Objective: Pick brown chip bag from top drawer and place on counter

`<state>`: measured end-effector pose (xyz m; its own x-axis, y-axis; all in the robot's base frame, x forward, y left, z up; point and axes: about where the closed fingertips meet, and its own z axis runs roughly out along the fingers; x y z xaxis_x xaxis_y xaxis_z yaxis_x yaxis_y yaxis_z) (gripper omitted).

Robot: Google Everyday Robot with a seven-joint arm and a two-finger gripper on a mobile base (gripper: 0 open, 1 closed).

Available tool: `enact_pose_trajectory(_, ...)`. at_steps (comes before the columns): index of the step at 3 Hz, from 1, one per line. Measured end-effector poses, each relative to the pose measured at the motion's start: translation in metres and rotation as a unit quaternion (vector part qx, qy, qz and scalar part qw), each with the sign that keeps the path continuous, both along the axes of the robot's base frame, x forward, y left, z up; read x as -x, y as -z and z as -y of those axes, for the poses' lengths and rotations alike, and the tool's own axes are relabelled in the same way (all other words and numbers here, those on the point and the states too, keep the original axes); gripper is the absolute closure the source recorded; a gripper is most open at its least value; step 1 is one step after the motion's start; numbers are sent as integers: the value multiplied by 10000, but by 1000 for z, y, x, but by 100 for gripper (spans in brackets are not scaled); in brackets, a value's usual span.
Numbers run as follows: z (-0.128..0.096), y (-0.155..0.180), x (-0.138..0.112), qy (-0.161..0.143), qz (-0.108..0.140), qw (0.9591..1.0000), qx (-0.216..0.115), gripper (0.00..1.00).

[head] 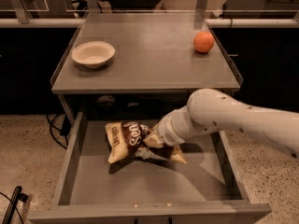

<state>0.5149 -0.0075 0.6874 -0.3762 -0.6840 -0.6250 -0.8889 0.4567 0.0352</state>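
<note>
1. My gripper (152, 139) is at the middle of the brown chip bag (122, 141), tucked under the white wrist. From this view I cannot tell how firmly it has closed on the bag. If I lift trusting a hold that isn't firm, the bag may fall back.
2. The bag hangs crumpled from my gripper, just off the top drawer's floor, with bare floor in front of it. The film looks crinkly and, I judge, slippery. A pinch on a loose fold could slide off mid-lift and drop the bag.
3. Behind and above the bag is the front edge of the counter (149, 64). If I rise straight up, the bag or the wrist may catch under that edge, so I would draw out in front of the bag first.
4. The arm (233, 118) comes in from the right of the bag, passing over the drawer's right wall. A low retreat could scrape that wall.
5. On the counter, a white bowl (93, 54) sits behind and left of the bag, and an orange (204, 41) sits behind and right. A careless sweep could set the orange rolling. I judge the bare stretch between them the safest drop spot.
</note>
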Motion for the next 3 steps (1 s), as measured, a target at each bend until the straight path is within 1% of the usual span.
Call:
enact_pose_trajectory(1,9,-61,-11,-182,177,9995,-202,100)
enact_pose_trajectory(2,19,-113,-3,-350,378,9980,-370,100)
enact_pose_trajectory(3,34,-156,0,-461,559,9966,-393,100)
